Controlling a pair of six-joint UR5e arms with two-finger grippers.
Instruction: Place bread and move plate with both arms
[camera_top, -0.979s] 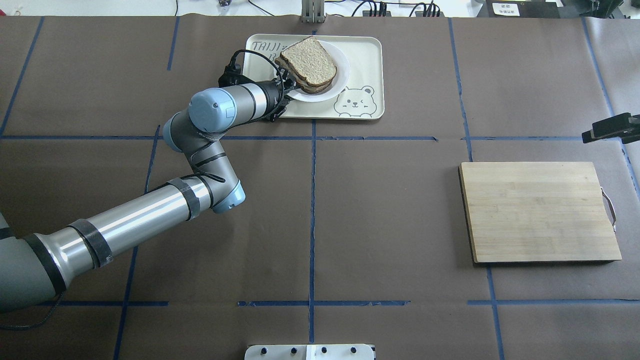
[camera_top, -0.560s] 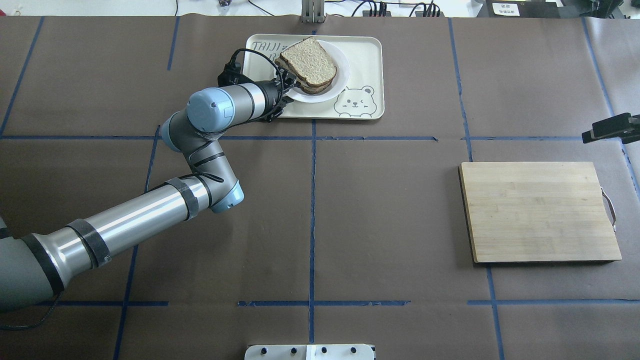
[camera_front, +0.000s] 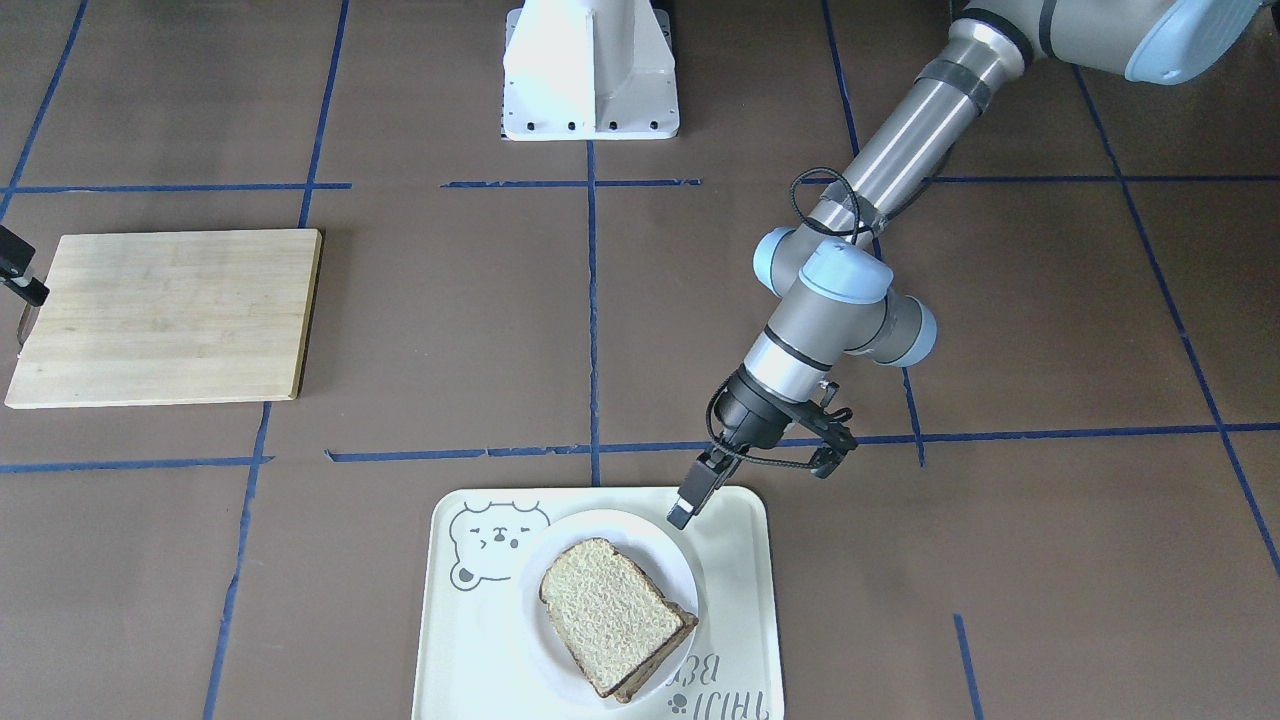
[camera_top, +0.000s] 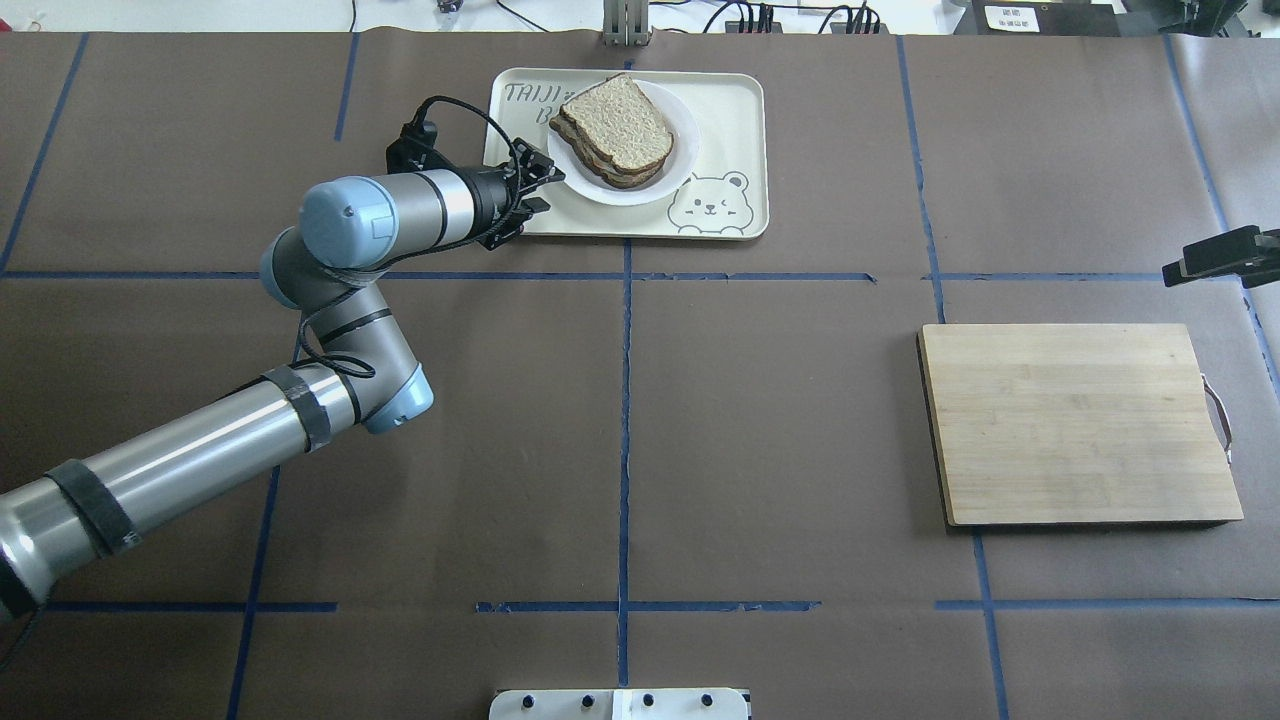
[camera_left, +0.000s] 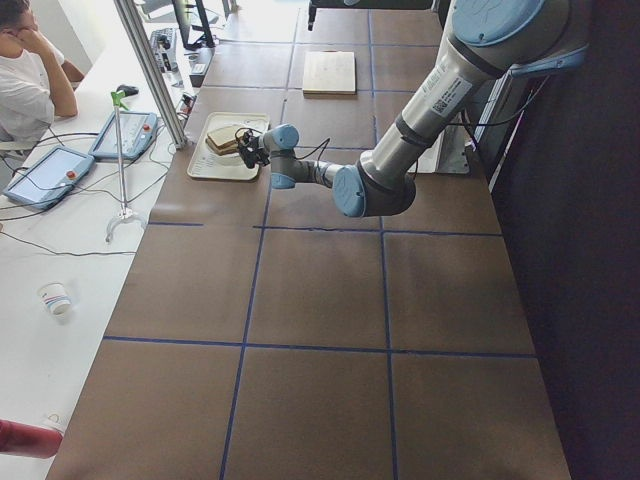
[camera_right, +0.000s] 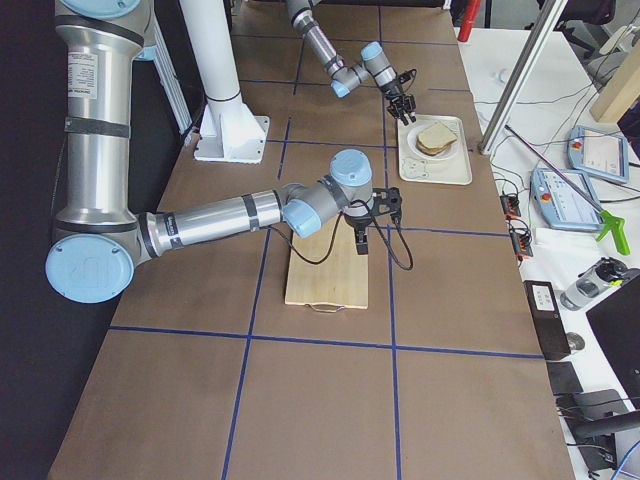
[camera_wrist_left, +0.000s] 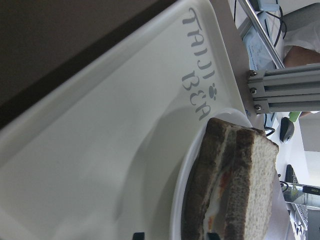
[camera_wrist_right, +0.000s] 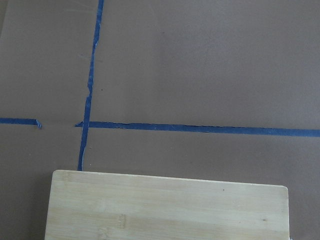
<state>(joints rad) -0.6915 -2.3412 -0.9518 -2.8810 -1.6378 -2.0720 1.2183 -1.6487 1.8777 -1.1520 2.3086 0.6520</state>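
Observation:
The bread (camera_top: 618, 120) lies pale face up on another slice on the white plate (camera_top: 683, 150), which sits on the cream bear tray (camera_top: 735, 130). In the front view the bread (camera_front: 605, 610) and plate (camera_front: 640, 545) are near the bottom. My left gripper (camera_top: 540, 182) is open and empty over the tray's left edge, a little apart from the plate; it also shows in the front view (camera_front: 685, 510). Its wrist view shows the stacked slices (camera_wrist_left: 250, 190) edge-on with filling between them. My right gripper (camera_top: 1200, 260) is only partly in view at the right edge, beyond the cutting board; its jaws are hidden.
A wooden cutting board (camera_top: 1080, 425) lies at the right of the table, also in the front view (camera_front: 170, 315) and the right wrist view (camera_wrist_right: 170, 207). The white robot base (camera_front: 590, 70) stands at the near middle. Blue tape lines cross the brown table cover.
My left arm has drawn back to the left, away from the plate. The bread stays stacked on the plate. The right gripper has not moved.

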